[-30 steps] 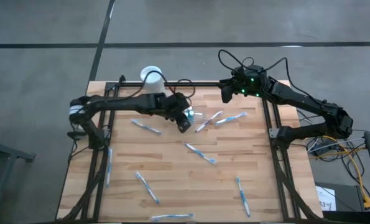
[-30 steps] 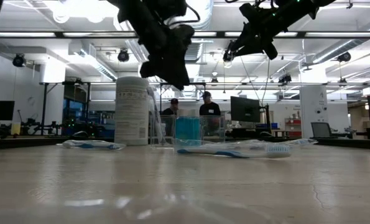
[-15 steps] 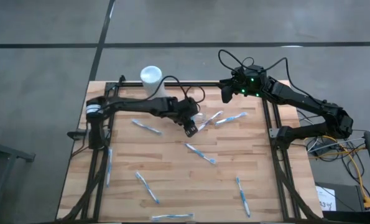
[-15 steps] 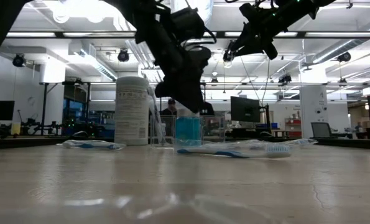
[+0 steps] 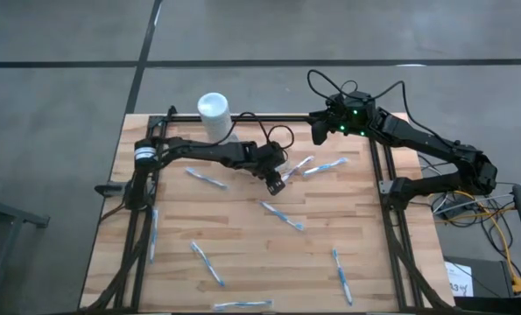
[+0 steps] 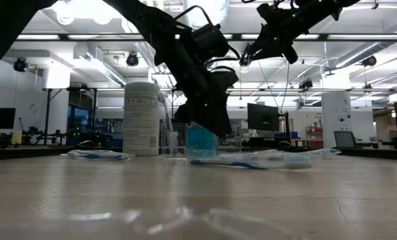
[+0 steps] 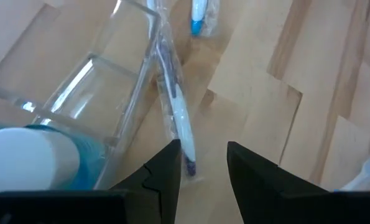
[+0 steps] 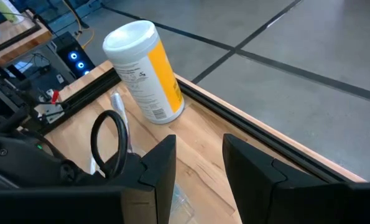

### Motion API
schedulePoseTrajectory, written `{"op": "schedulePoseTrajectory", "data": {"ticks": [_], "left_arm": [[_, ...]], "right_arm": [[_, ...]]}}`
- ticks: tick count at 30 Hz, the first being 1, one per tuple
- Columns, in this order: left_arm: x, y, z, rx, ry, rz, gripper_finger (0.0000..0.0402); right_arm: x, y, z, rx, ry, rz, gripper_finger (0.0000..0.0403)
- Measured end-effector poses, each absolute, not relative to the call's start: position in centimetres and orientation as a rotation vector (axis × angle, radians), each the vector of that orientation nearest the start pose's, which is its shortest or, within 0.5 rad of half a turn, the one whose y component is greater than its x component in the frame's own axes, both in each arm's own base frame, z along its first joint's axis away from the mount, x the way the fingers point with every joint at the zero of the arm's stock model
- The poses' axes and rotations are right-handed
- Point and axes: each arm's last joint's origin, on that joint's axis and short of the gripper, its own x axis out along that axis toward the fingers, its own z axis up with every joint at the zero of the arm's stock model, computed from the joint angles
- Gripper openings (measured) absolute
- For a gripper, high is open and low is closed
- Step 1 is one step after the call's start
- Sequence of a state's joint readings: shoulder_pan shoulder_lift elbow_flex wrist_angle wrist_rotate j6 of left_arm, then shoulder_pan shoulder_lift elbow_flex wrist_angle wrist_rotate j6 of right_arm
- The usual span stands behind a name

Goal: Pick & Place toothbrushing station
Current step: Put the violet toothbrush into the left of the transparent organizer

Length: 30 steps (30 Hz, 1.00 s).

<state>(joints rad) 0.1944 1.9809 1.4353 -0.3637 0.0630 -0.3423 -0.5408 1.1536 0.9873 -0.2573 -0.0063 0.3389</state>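
Note:
The toothbrushing station [image 7: 94, 87] is a small clear plastic holder with a blue-and-white piece [image 7: 41, 155] inside. It stands on the wood at the far middle of the table. In the low view the toothbrushing station [image 6: 197, 143] shows behind my left gripper [image 6: 217, 132]. My left gripper [image 7: 203, 177] hangs open just above the table beside the holder, slanting down. A wrapped toothbrush [image 7: 175, 115] lies along the holder's wall, its end by one fingertip. My right gripper [image 5: 317, 136] waits open, high over the far right.
A white cylinder [image 5: 214, 109] with a round lid stands at the far edge, left of the holder. Wrapped toothbrushes lie scattered: two [image 5: 317, 166] right of the holder, one [image 5: 282, 214] mid-table, others [image 5: 206, 262] nearer the front. A black frame rail [image 8: 247, 118] runs along the far edge.
My left gripper has come down and gone toward the table's right, from over the white cylinder's side to just beside the clear holder, and its gap has stayed the same. My right arm has kept still.

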Motion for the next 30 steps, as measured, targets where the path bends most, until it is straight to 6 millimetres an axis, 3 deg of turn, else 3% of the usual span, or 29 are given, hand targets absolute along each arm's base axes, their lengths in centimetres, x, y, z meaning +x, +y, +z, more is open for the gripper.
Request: {"op": "schedulePoseTrajectory", "data": {"ticks": [15, 30], "left_arm": [[41.7, 7.6, 18.7, -0.477, 0.919, 0.307, 0.0133], [41.3, 6.3, 21.7, -0.282, 0.839, 0.419, 0.0124]], "right_arm": [[21.7, -13.0, 32.4, 0.442, 0.320, -0.594, 0.0128], [21.7, -13.0, 32.4, 0.442, 0.320, -0.593, 0.0128]]}}
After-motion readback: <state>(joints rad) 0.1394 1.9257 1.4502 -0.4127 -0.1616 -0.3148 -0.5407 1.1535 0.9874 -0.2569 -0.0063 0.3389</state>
